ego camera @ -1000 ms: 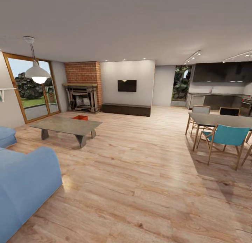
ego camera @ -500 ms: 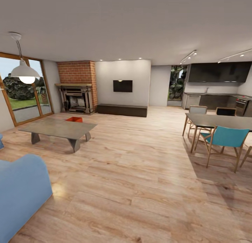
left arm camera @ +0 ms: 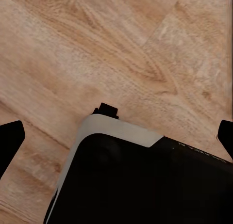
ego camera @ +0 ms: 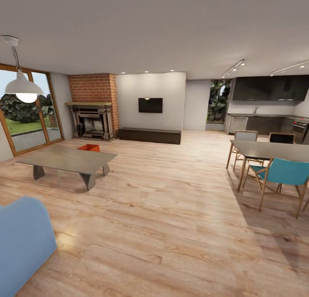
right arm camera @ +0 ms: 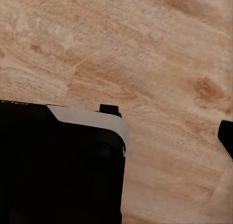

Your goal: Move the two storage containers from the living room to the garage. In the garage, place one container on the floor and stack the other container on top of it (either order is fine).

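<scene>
Storage container [ego camera: 89, 147] across the living room, well clear of both pincers.
Near: left pincer [left arm camera: 116, 136] points down at plank floor [left arm camera: 97, 49] over the robot's black base [left arm camera: 145, 185], dark fingertips [left arm camera: 9, 141] at opposite frame edges, spread wide, holding nothing. Right pincer: one fingertip [right arm camera: 226, 136] visible, can't tell its state. Mid: blue sofa [ego camera: 21, 241], coffee table [ego camera: 68, 159]. Far: orange-red container on floor just behind table, before brick fireplace [ego camera: 93, 106].

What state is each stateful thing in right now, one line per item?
storage container: on the wood floor behind the coffee table, partly hidden
pendant lamp: lit
TV: screen dark
teal chair: upright at the dining table
left gripper: open, empty, over floor
right gripper: one fingertip visible, state unclear
</scene>
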{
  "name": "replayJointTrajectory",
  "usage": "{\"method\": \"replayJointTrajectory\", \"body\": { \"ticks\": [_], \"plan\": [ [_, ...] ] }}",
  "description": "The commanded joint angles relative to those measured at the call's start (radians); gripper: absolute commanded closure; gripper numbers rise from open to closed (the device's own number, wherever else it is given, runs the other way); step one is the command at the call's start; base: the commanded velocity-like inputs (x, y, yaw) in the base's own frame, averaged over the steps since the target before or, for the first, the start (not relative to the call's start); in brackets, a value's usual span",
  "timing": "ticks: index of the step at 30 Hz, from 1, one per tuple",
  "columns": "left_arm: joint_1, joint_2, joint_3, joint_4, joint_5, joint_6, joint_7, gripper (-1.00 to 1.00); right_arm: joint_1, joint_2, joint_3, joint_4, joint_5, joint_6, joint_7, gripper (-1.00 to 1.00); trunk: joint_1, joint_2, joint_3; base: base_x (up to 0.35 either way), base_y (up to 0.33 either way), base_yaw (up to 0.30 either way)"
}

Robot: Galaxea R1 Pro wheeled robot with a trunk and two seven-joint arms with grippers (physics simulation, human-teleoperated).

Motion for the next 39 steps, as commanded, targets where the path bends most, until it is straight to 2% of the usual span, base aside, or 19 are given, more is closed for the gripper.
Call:
{"method": "replayJointTrajectory", "body": {
  "ticks": [1, 11, 20, 39],
  "plan": [
    [0.0, 0.0, -0.008, 0.0, 0.007, -0.002, 0.003, -1.0, -0.001, 0.0, -0.001, 0.003, 0.01, -0.004, -0.006, -1.0, 0.001, -0.001, -0.002, 0.325, 0.0, 0.0],
    [0.0, 0.0, -0.008, 0.0, 0.007, -0.002, 0.003, -1.0, -0.001, 0.002, -0.001, 0.003, 0.01, -0.005, -0.006, -1.0, 0.001, -0.001, -0.002, 0.325, 0.0, -0.006],
    [0.0, 0.0, -0.008, 0.0, 0.007, -0.002, 0.003, -1.0, -0.001, 0.002, -0.002, 0.003, 0.01, -0.005, -0.006, -1.0, 0.001, -0.001, -0.002, 0.325, 0.0, -0.19],
    [0.0, 0.0, -0.008, 0.0, 0.007, -0.002, 0.003, -1.0, -0.001, 0.002, -0.001, 0.003, 0.01, -0.005, -0.006, -1.0, 0.001, -0.001, -0.002, 0.325, 0.0, -0.007]
  ]
}}
